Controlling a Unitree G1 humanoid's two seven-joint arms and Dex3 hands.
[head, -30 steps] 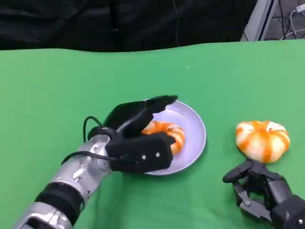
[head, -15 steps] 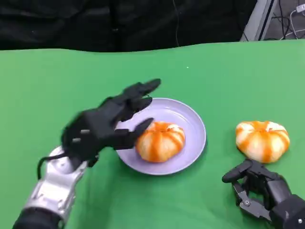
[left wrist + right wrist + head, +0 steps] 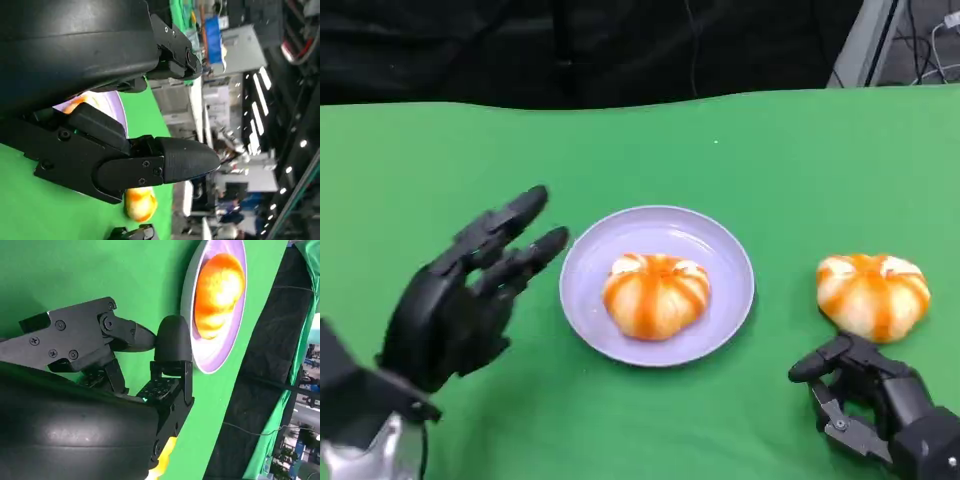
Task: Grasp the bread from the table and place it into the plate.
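Left hand: your left hand (image 3: 455, 300) is raised above the green table (image 3: 740, 170) with its fingers spread apart and nothing in them; the fingertips point toward the plate.
Plate: the lilac plate (image 3: 725, 255) lies just beyond those fingertips, to the hand's right, apart from it.
Bread on plate: one orange-striped bun (image 3: 655, 295) sits in the middle of the plate, touched by neither hand.
Second bun: another bun (image 3: 873, 295) rests on the cloth well to the right of the plate, just ahead of your right hand.
Right hand: your right hand (image 3: 875, 405) sits low on the table, its fingers curled loosely inward and gripping nothing; they stop just short of the second bun.
In the way: nothing lies between your left hand and the plate, or between your right hand and the bun by it.
Background: a black curtain (image 3: 520, 45) hangs behind the table's far edge.
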